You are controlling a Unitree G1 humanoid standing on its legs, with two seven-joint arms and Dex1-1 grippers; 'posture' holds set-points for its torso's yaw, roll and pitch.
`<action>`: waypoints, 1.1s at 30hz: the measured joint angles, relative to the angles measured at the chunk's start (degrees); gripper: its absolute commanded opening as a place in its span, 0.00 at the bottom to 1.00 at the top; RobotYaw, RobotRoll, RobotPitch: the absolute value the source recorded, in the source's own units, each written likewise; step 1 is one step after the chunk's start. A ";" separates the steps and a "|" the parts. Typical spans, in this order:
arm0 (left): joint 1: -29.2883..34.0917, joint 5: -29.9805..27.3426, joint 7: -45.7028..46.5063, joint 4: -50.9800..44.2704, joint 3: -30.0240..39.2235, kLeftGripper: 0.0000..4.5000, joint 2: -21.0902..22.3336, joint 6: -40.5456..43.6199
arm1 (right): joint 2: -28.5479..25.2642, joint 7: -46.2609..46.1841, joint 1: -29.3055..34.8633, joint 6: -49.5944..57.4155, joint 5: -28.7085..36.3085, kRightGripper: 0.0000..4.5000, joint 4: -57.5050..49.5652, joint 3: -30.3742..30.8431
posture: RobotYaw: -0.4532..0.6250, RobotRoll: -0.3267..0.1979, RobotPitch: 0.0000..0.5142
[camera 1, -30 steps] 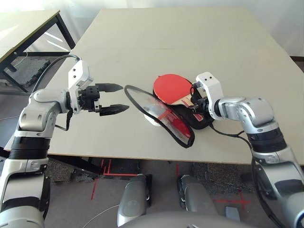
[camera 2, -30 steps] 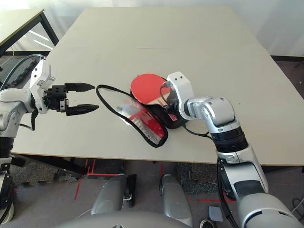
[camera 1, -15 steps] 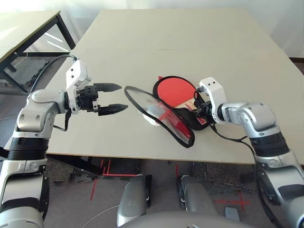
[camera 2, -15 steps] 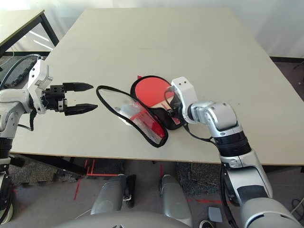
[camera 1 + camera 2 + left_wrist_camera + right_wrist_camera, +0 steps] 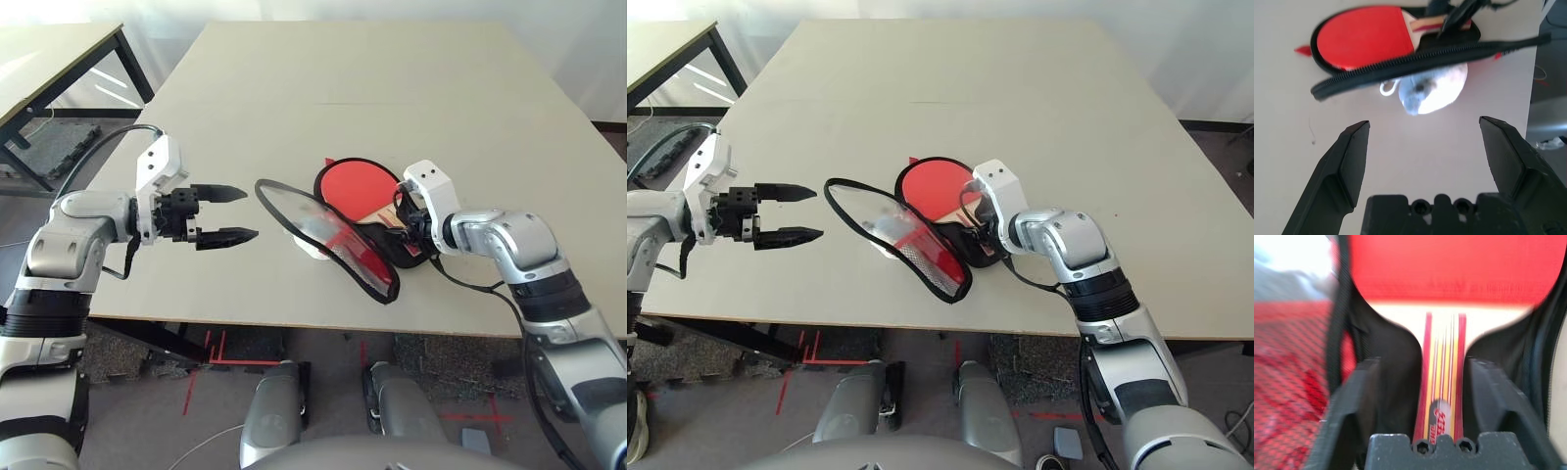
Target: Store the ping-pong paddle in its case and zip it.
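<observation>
Red rubber of the ping-pong paddle [image 5: 353, 183] lies face up inside the lower half of the case [image 5: 367, 257], blade seated within the black zipper rim, handle running back toward the right gripper [image 5: 404, 219]. Judged from this, insertion is done or nearly so. Closing the lid and zipping are both outstanding.

Findings, all placed relative to the case:
- Case lid: the red face with mesh pocket [image 5: 929, 257] stands tilted up on its edge, on the left gripper's side of the paddle, not folded over it. Zipper rim fully undone.
- Paddle axis: long axis runs from the blade, at the case's round far end, to the handle [image 5: 1442, 377] at its narrow near-right end. Handle points toward the robot's right arm.
- Right gripper: at the narrow end of the case, fingers spread to either side of the handle, not pinching it as far as the wrist view shows.
- Left gripper [image 5: 227, 214]: apart from the case, just beyond the raised lid's rim, jaws spread wide and holding nothing.
- A small whitish cloth bundle [image 5: 1432, 90] lies on the table [image 5: 343, 78] under the raised lid, beside the case.
</observation>
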 measured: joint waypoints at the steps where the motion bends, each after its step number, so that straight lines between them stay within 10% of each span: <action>1: 0.14 0.32 -0.23 -0.02 -0.30 1.00 0.30 0.18 | -1.11 1.49 0.24 -2.04 0.08 0.99 0.24 -1.10 | 0.53 0.62 0.16; 12: -3.09 1.17 -0.22 -1.70 -6.37 1.00 -6.33 0.95 | -12.38 6.76 -0.98 -25.74 -2.83 0.99 18.86 -14.10 | 0.52 0.62 0.17; 33: -25.91 13.33 12.83 30.99 -10.46 1.00 -36.18 -27.68 | -9.32 9.06 11.10 -16.95 5.11 0.99 9.22 -19.20 | 0.44 0.62 0.18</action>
